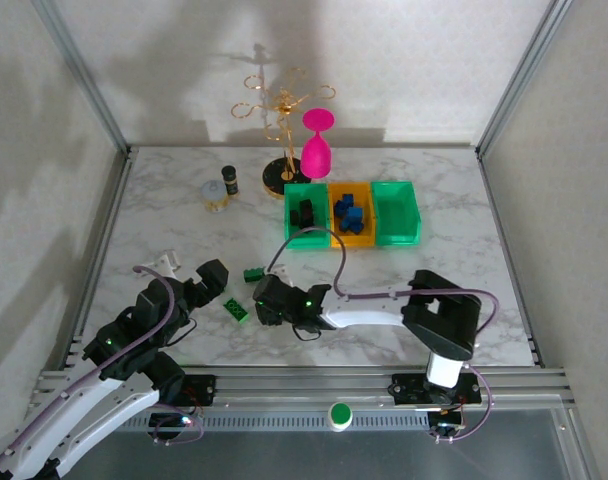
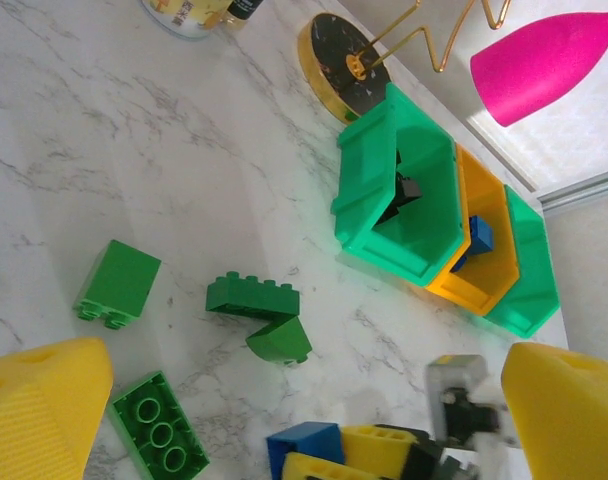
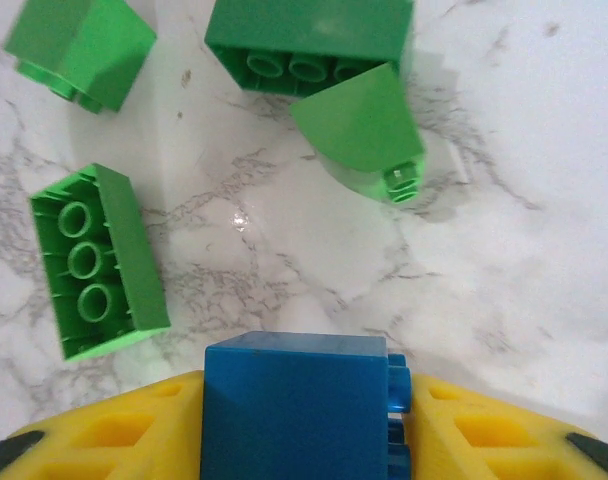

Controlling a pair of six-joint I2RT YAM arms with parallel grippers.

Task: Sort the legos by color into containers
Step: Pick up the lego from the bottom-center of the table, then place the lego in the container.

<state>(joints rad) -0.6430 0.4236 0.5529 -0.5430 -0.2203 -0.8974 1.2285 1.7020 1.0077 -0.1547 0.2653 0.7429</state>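
Blue brick (image 3: pixel 299 405) runs off the bottom edge of the right wrist view, lower part cut. From the top, the black legos (image 1: pixel 304 213) in the left green bin (image 1: pixel 306 240) are too tiny to count, maybe two. Pink glass (image 2: pixel 544 60) gets clipped at the left wrist view's right edge.

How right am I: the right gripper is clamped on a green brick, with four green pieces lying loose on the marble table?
Not quite. The brick in the right gripper is blue, not green; the right wrist view shows this blue brick pinched between the yellow fingers. The four green pieces do lie loose on the marble table.
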